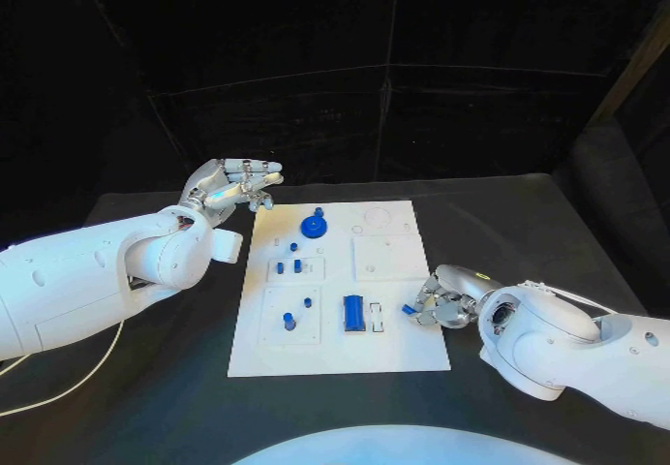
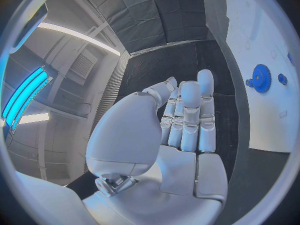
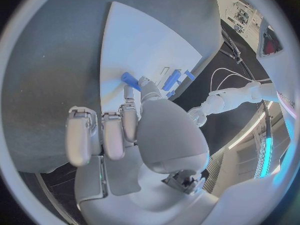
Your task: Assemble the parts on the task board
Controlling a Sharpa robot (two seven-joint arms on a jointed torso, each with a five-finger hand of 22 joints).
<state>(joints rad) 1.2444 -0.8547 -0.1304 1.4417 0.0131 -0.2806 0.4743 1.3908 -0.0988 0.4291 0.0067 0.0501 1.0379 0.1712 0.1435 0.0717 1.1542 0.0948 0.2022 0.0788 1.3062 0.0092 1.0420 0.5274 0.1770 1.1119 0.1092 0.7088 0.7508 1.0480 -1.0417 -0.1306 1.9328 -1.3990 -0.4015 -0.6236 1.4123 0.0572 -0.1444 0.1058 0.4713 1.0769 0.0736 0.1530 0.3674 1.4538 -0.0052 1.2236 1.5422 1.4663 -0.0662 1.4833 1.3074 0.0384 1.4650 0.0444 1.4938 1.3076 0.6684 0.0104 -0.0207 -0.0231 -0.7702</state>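
1. The black surface (image 1: 167, 387) carries the white board (image 1: 398, 344), which lies in the middle of the head view and runs from the centre down toward the lower middle of the frame.

2. The left hand (image 1: 234, 186) hangs in the upper left of the frame, just off the board's top left corner and above the surface. Its fingers are close together and it holds nothing; the left wrist view shows the palm bare and the fingers straight.

3. The right hand (image 1: 444, 298) sits at the board's right edge, in the lower right of the frame. Its fingers pinch a small blue piece (image 1: 410, 310), and the right wrist view shows that piece (image 3: 130, 78) at the fingertips, over the white board; whether it touches the board cannot be told.

4. A round blue gear (image 1: 316, 227) stands near the top of the board, and by the look of it is already seated.

5. A blue block (image 1: 354, 313) lies in the lower middle of the board, just left of the pinched piece, beside a narrow pale slot.

6. Several small blue pegs (image 1: 289, 265) are scattered down the board's left half; whether each is seated or merely lying there is too small to tell.

7. Judged from this, the assembly is partly done: the gear is in, one piece is in hand, and the pale recesses on the board's right side look unfilled.
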